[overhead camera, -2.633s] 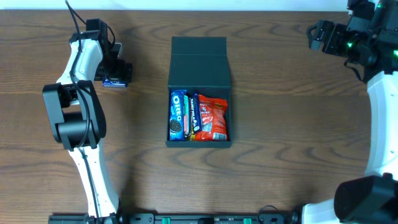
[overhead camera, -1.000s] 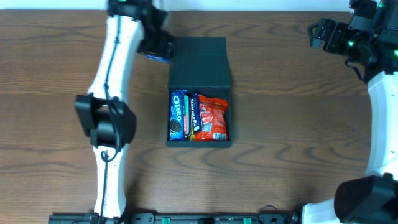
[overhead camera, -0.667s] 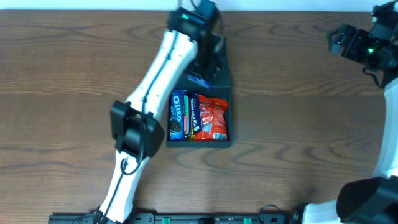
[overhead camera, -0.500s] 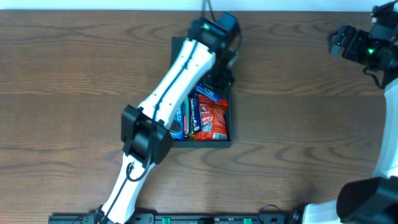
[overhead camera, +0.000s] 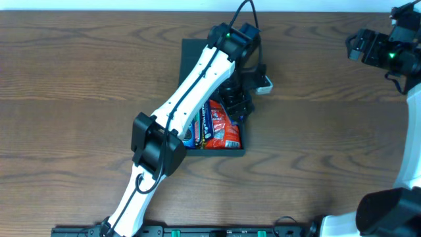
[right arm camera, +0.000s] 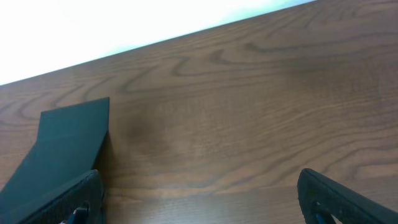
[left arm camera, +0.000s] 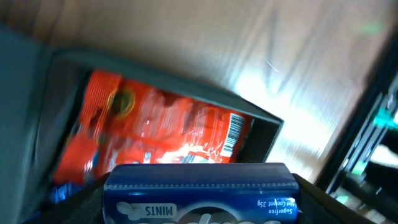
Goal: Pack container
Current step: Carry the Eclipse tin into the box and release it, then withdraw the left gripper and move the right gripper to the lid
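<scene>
Brown wood-grain table [overhead camera: 66,99], white strip [right arm camera: 124,25] beyond far edge. Red snack packet [left arm camera: 161,130] lies flat, barcode at one end. Blue mints pack [left arm camera: 199,196], label inverted, just above it.

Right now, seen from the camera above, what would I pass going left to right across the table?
Left arm's elbow → dark container → red snack packet inside it → a stretch of wooden table → right hand, open, near the far right edge.

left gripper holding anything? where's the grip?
Yes: the left gripper holds a blue mints pack, clamped across its two opposite ends, above the container. The right gripper is open, empty.
</scene>
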You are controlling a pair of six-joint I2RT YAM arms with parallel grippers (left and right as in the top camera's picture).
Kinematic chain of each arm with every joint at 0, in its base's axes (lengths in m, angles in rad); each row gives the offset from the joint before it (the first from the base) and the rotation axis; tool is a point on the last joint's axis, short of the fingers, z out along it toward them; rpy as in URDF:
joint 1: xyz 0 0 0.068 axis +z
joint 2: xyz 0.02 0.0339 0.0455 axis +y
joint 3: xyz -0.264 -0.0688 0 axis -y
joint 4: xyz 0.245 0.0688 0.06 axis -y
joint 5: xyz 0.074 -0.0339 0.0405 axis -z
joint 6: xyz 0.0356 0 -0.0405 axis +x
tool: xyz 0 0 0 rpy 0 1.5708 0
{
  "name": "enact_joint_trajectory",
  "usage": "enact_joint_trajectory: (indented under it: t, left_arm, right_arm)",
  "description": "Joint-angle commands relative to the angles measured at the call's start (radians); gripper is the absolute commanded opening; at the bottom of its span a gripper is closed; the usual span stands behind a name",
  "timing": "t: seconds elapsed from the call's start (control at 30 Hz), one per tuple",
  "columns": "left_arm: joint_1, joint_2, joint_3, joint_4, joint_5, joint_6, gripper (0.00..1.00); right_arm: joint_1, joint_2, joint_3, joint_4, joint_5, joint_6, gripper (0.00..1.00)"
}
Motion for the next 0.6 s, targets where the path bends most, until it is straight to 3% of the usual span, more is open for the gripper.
enact_joint_trajectory:
  t: [0.0, 0.4, 0.47, 0.57]
  left_arm:
    - [0.004, -0.016, -0.049, -0.035, 0.089, 0.269, 0.06]
    - [0.007, -0.015, -0.193, 0.038, 0.034, 0.445, 0.08]
    - [0.007, -0.015, -0.210, 0.050, 0.019, 0.445, 0.13]
    - [0.007, -0.015, -0.231, 0.071, 0.005, 0.444, 0.33]
  right_arm:
    - [-0.007, -0.025, 0.006, -0.001, -0.008, -0.019, 0.99]
    - [-0.007, -0.029, 0.006, -0.004, -0.049, -0.019, 0.99]
    - [-0.007, -0.032, 0.006, -0.006, -0.049, -0.019, 0.99]
    - [-0.007, -0.038, 0.006, -0.010, -0.049, -0.019, 0.99]
